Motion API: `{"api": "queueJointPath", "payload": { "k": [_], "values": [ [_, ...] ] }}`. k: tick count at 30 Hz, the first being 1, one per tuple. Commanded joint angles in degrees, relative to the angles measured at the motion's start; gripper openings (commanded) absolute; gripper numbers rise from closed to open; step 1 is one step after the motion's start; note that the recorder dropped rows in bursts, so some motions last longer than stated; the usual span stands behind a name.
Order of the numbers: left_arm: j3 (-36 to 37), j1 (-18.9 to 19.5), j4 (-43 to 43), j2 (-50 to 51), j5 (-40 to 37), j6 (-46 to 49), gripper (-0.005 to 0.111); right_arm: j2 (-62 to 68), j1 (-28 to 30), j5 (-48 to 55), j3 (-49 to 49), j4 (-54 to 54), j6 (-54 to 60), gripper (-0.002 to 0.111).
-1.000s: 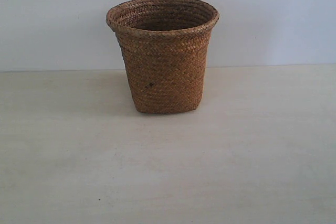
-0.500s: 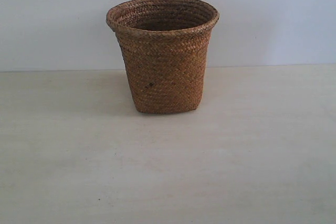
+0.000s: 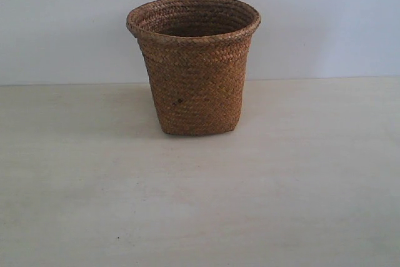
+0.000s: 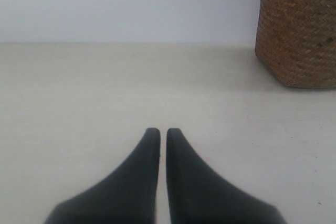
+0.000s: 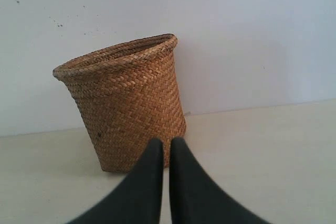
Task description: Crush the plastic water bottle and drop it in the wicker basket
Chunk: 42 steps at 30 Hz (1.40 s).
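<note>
1. The plastic water bottle is not seen in any view: not on the worktop (image 3: 281, 186), not in either gripper. Its whereabouts can't be told.
2. The wicker basket (image 3: 194, 85) is stood on the worktop close to the wall (image 3: 62, 23), approx. mid-frame in the ext. view. Only its upper inner wall is shown and the bottom is hidden, so contents can't be checked.
3. The left gripper (image 4: 163, 132) is clenched, w/ only a thin slit between the fingers and nothing held. It is kept well above bare worktop, well apart from the basket.
4. The right gripper (image 5: 165, 142) is clenched likewise and empty. It is aimed at the basket's base. No contact is judged, since neither gripper is shown in the ext. view.
5. Progress: two readings are allowed.
   - The bottle is crushed & dropped in, so the task is done.
   - Nothing is begun, w/ the bottle out of shot.
   - Empty grippers plus no bottle on the worktop are taken as leaning toward done, but this is a guess only and not settled by what is shown.
6. Orientation:
   - Bottle: long axis & cap direction can't be given, as it is unseen.
   - Basket: long axis vertical, mouth up, taper narrowing to the base, no tilt noted. The dark spot (image 3: 179, 100) on its side is turned toward the ext. cam.
</note>
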State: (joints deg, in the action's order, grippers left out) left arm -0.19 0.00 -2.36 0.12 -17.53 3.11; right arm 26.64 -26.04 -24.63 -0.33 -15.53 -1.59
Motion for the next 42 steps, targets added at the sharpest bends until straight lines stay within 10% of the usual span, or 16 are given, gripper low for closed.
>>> {"api": "queueJointPath", "payload": {
  "k": [1, 10, 21, 42],
  "values": [
    [0.2, 0.1, 0.3, -0.1, 0.1, -0.3, 0.004, -0.1, 0.2, -0.5, 0.3, 0.2, 0.4, 0.001],
    [0.2, 0.1, 0.3, -0.1, 0.1, -0.3, 0.004, -3.3, 2.4, 3.0, 0.3, 0.7, 2.0, 0.001],
    [0.2, 0.1, 0.3, -0.1, 0.1, -0.3, 0.004, -23.0, 21.7, 27.0, 0.3, 0.8, 7.5, 0.001],
    [0.2, 0.1, 0.3, -0.1, -0.1, -0.1, 0.004, -25.5, 25.5, 44.1, 0.3, 2.9, 13.4, 0.001]
  ]
}}
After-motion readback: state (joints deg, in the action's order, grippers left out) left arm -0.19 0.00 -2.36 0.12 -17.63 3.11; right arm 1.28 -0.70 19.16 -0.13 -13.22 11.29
